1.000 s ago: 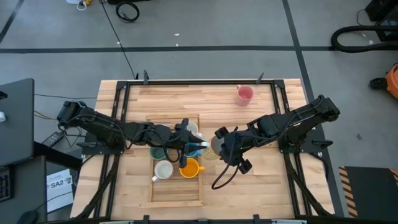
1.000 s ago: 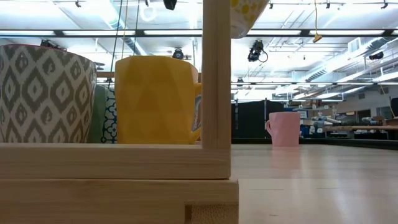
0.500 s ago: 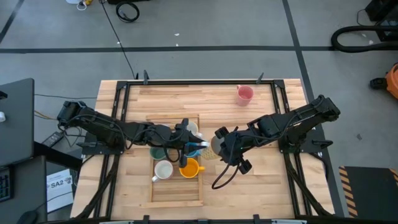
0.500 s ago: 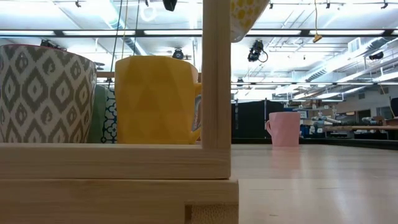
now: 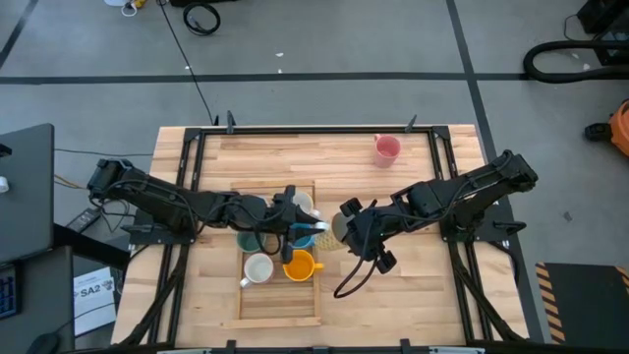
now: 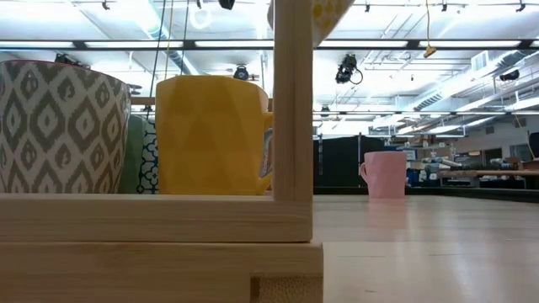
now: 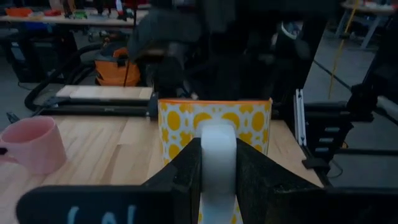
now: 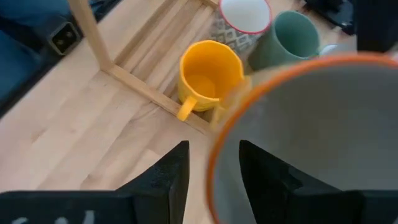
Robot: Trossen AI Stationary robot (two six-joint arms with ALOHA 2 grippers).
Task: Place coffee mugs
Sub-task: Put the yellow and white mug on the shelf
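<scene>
A white mug with yellow dots and an orange rim [image 7: 214, 121] hangs in the air between my two grippers, over the right rail of the wooden tray [image 5: 279, 320]. My left gripper [image 7: 219, 149] is shut on it. My right gripper [image 8: 212, 149] is open, with one finger inside the rim [image 8: 214, 168] and one outside, a gap showing on each side. In the tray stand a yellow mug [image 8: 208, 78], a green mug [image 8: 289, 37], a patterned white mug [image 8: 245, 12] and others. A pink mug [image 5: 386, 147] stands on its base at the far right of the table. My left gripper pinches the dotted mug's white handle [image 7: 219, 134] between its two fingers, coming nearly level from the table's left side. The mug hangs tilted beyond the fingertips, lifted clear of the tray and the table.
The tray's upright corner post [image 6: 293, 101] stands at its near right corner. The tray's nearest strip [image 5: 280, 295] and the table to the right of it [image 5: 413, 285] are bare wood. The table's far strip holds only the pink mug [image 6: 385, 174].
The dotted mug has risen a little: in the low view less of its bottom shows at the top edge than a second ago. Both arms have otherwise kept their places.
</scene>
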